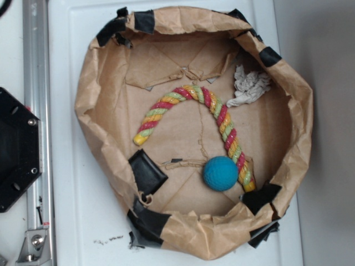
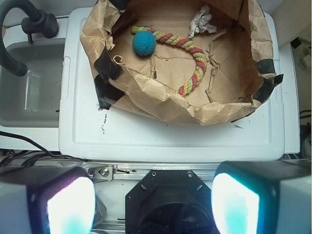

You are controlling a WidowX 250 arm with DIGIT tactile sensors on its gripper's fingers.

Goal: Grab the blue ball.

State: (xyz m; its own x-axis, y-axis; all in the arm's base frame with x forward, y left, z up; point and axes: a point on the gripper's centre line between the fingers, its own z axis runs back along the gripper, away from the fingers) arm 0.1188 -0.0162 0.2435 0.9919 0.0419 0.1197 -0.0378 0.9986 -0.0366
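The blue ball [image 1: 221,173] [image 2: 144,43] is a small teal sphere lying on the floor of a brown paper bag bowl [image 1: 89,94] [image 2: 146,102], touching the lower end of a red-yellow-green twisted rope [image 1: 183,95] [image 2: 187,46]. In the wrist view my gripper [image 2: 153,202] hangs far back from the bowl, above the black robot base, with its two glowing pads [image 2: 70,207] wide apart and nothing between them. The gripper does not show in the exterior view.
A crumpled white paper wad [image 1: 249,86] [image 2: 201,20] lies at the bowl's far side. Black tape patches [image 1: 147,172] hold the bag's rim. The bowl sits on a white lid [image 2: 165,139]. The black base [image 1: 16,149] and a metal rail [image 1: 36,111] are beside it; a sink [image 2: 29,83] shows at the left of the wrist view.
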